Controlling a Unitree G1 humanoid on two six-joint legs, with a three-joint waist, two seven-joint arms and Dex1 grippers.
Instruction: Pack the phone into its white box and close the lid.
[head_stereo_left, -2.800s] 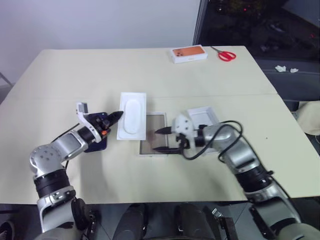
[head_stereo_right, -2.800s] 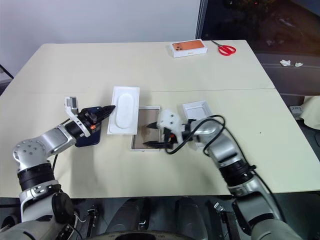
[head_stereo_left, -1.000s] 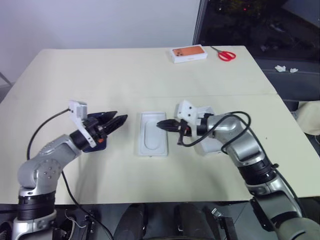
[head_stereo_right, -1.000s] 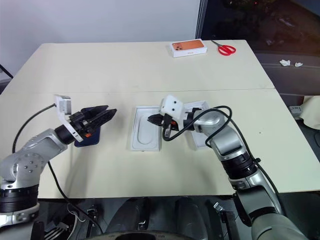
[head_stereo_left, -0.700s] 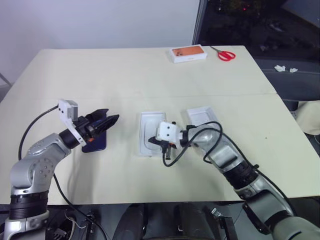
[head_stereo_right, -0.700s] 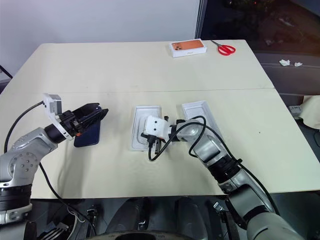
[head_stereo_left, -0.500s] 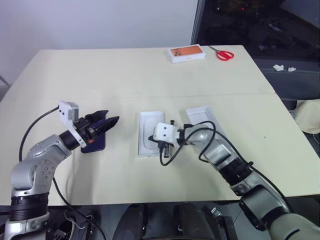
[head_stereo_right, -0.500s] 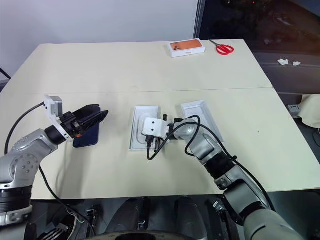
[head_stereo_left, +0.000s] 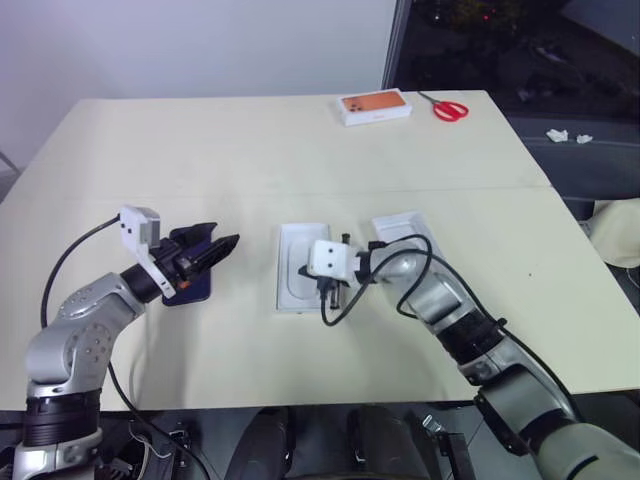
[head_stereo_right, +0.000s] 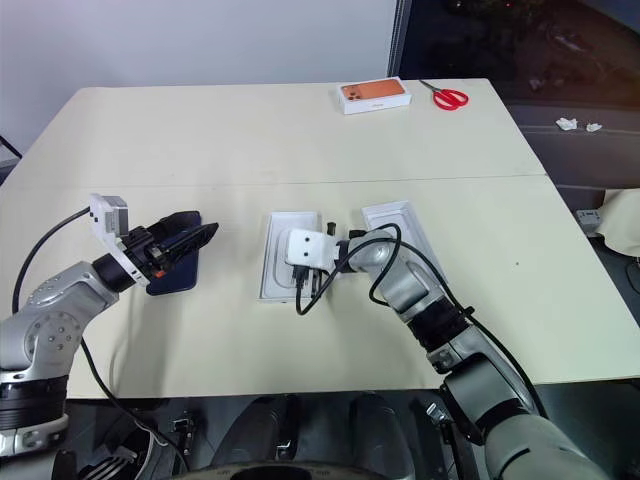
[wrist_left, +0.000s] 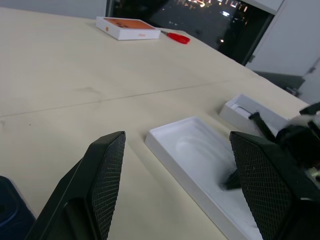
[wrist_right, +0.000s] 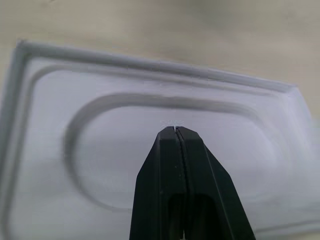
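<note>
Phone (head_stereo_left: 190, 286) lies flat on the worktop (head_stereo_left: 250, 150) just under my left claw (head_stereo_left: 222, 245), spread wide and empty, long axis running away from me. Right claw (wrist_right: 175, 131) (pinched shut, holding nothing) presses on the insert (head_stereo_left: 300, 268) over the white box; the lid (head_stereo_left: 408, 232) waits just right of it.

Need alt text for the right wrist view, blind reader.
The right gripper, its two black fingers pressed shut, points its tip at the oval recess of a thin white insert. The insert sits in the white box on the beige table, which runs along its far edge.
</note>
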